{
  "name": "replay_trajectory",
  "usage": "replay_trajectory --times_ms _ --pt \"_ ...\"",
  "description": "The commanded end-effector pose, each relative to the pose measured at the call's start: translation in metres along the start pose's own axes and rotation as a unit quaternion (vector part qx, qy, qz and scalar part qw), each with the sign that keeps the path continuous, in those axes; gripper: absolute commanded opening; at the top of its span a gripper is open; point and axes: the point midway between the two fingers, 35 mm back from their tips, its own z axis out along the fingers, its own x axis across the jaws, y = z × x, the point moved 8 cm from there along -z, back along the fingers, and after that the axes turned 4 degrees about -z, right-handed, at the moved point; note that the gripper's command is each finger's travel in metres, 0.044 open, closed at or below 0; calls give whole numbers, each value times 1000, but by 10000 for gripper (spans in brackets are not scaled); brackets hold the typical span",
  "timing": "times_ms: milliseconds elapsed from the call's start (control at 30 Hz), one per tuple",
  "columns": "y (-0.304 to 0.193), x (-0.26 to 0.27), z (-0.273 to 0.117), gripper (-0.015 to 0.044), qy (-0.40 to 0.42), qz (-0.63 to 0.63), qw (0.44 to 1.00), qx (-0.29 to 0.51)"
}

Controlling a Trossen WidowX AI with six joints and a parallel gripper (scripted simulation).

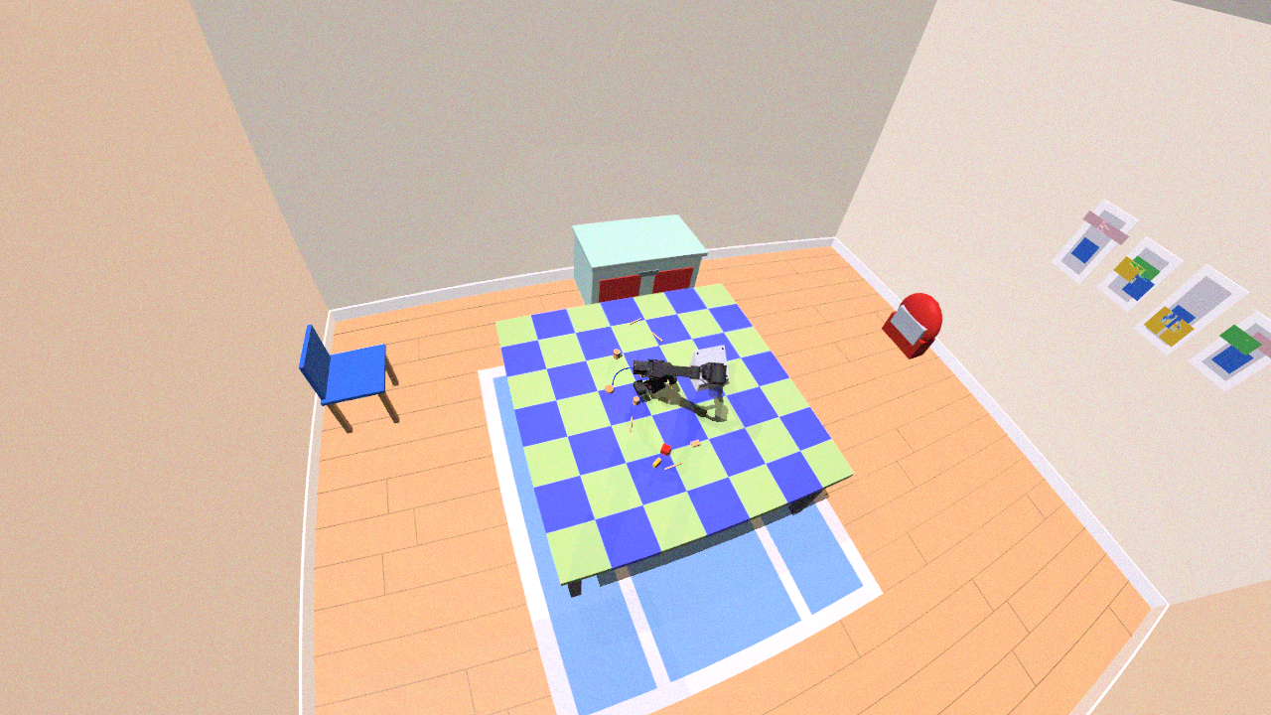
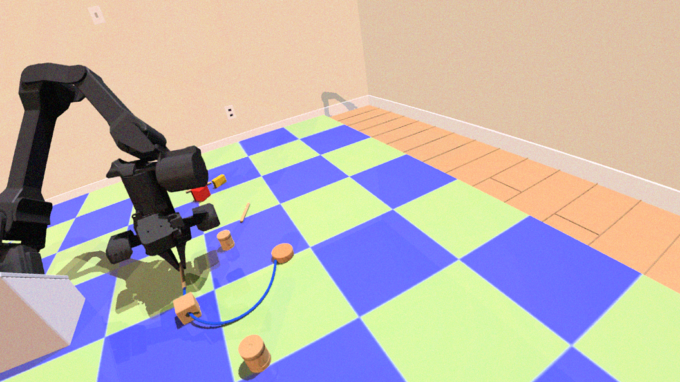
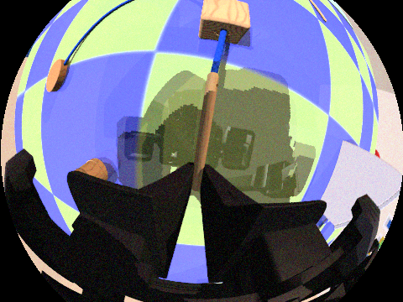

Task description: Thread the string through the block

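Observation:
My gripper (image 2: 179, 262) (image 3: 197, 169) (image 1: 641, 383) is shut on the thin wooden stick (image 2: 182, 278) (image 3: 205, 112) and holds it by its upper end, above the table. The stick hangs down towards the wooden block (image 2: 187, 307) (image 3: 225, 18), clear of it. The blue string (image 2: 254, 301) (image 3: 120, 2) runs from the stick's lower end into the block, comes out on the other side and arcs over the table to the round wooden button (image 2: 281, 252) (image 3: 56, 75) (image 1: 610, 388). The block rests on the checkered table (image 2: 463, 320) (image 1: 622, 533).
Two wooden cylinders (image 2: 254, 352) (image 2: 224, 239) stand near the string's arc. A loose stick (image 2: 244, 212), a red block (image 2: 200, 193) (image 1: 665, 449) and a yellow piece (image 2: 219, 180) lie farther off. The arm's white base box (image 2: 5, 323) stands beside the block.

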Motion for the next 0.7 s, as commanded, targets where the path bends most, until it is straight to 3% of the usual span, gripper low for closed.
replay_trajectory --times_ms 0,667 --pt "-6 -2 4 0 14 3 1000 0" --pt "-13 -6 11 0 33 6 999 0"
